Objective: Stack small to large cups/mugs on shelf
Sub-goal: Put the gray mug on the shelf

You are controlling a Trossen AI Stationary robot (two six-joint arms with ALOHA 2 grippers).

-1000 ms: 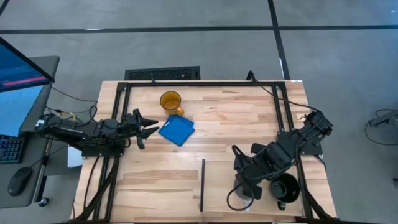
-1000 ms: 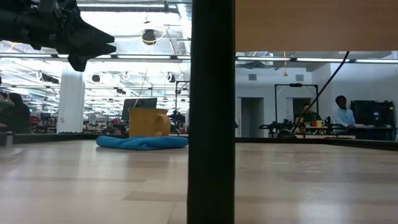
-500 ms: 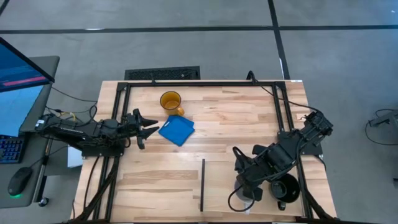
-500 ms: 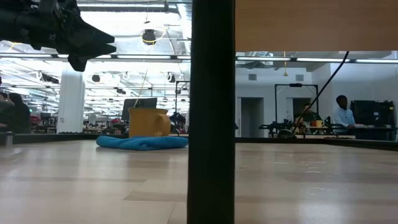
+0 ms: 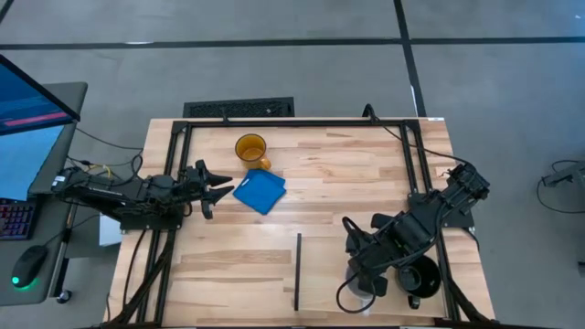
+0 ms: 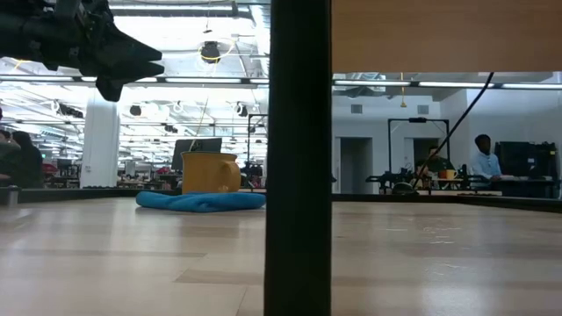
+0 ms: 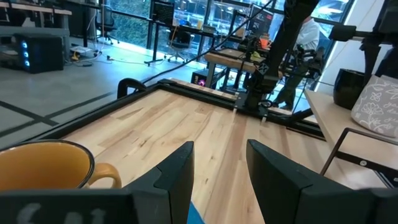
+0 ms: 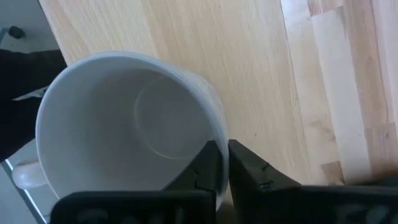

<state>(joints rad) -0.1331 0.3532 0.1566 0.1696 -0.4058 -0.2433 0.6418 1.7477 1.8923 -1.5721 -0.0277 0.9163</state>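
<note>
I am working the right claw (image 5: 363,283) low at the near right corner of the worktop (image 5: 347,196), over the white mug (image 8: 124,124) on the shelf panel (image 5: 324,265) to the right of the thin black divider strip (image 5: 298,271). In the right wrist view its two dark fingers (image 8: 208,168) pinch the mug's rim, one inside and one outside, with only a thin gap between them, so I judge the claw is nearly closed on the mug wall, perhaps just starting to let go. The black mug (image 5: 420,274) stands just beside the white one, further right. The yellow mug (image 5: 250,148) sits well apart at the far side of the worktop, next to the blue square cloth (image 5: 260,191). The left claw (image 5: 219,187) waits near that cloth with its fingers apart, holding nothing. To do this step well, I would check that the white mug rests flat on the wood before spreading the fingers, open only a little, then lift straight up so the inner finger does not drag the rim or tip the mug into the black one. The yellow mug is not yet on the shelf.
</note>
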